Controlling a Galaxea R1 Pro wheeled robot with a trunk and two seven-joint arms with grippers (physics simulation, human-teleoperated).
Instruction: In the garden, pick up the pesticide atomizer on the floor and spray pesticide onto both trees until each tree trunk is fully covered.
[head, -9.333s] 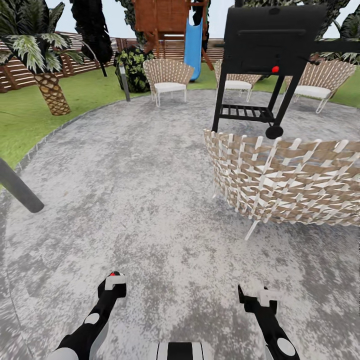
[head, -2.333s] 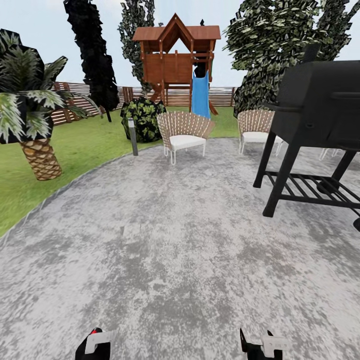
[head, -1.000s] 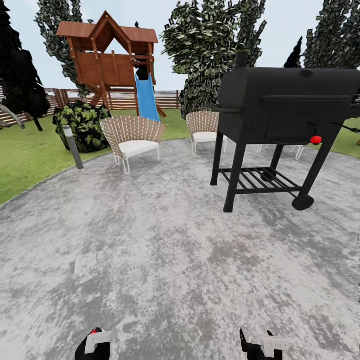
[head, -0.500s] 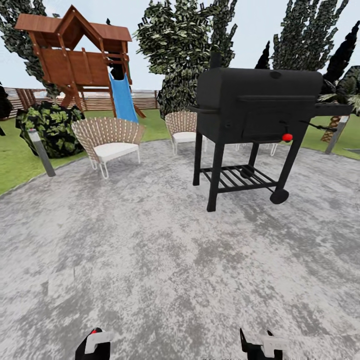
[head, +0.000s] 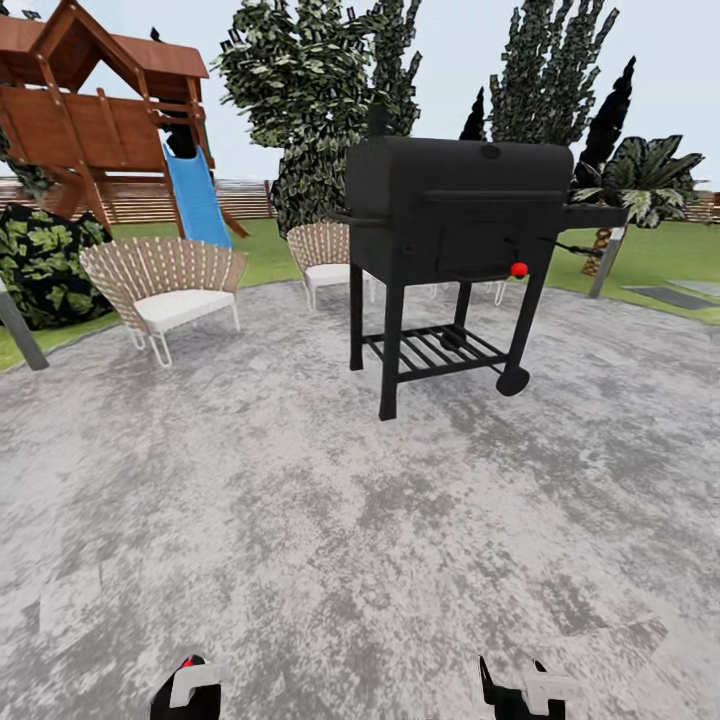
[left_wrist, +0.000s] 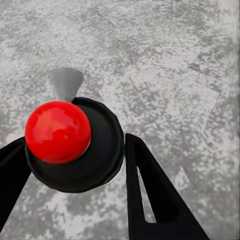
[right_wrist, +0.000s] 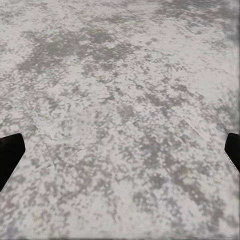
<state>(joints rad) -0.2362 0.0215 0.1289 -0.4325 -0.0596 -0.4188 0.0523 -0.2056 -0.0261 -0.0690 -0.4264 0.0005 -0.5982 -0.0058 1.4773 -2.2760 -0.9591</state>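
Head view: the robot stands on grey mottled paving (head: 300, 520); a black barbecue grill (head: 455, 225) on 4 legs, with a red knob (head: 519, 269) on its front, stands just ahead and a little right of centre; 2 woven chairs with white seats sit behind it, the nearer chair (head: 160, 285) to the left, the other chair (head: 322, 258) partly hidden by the grill; a wooden playhouse (head: 95, 120) with a blue slide (head: 197, 197) rises at far left, a dark leafy bush (head: 45, 265) below it; green lawn (head: 660, 250) and a slatted fence (head: 240, 198) lie beyond, with tall dark-green trees (head: 320, 100) against the sky; their trunks are hidden behind the grill and chairs; a palm (head: 640, 185) stands at right. The left gripper (head: 190, 690) and right gripper (head: 525, 690) just show at the lower edge, low over the paving.

Left wrist view: the left gripper's 2 black fingers (left_wrist: 150, 195) sit close on either side of a black round cap topped with a red ball (left_wrist: 57, 131), the atomizer (left_wrist: 80, 150), held over the paving; whether the fingers actually press on it I cannot tell.

Right wrist view: the right gripper's fingertips (right_wrist: 10, 155) sit at the 2 far edges, spread wide, nothing between them but paving.
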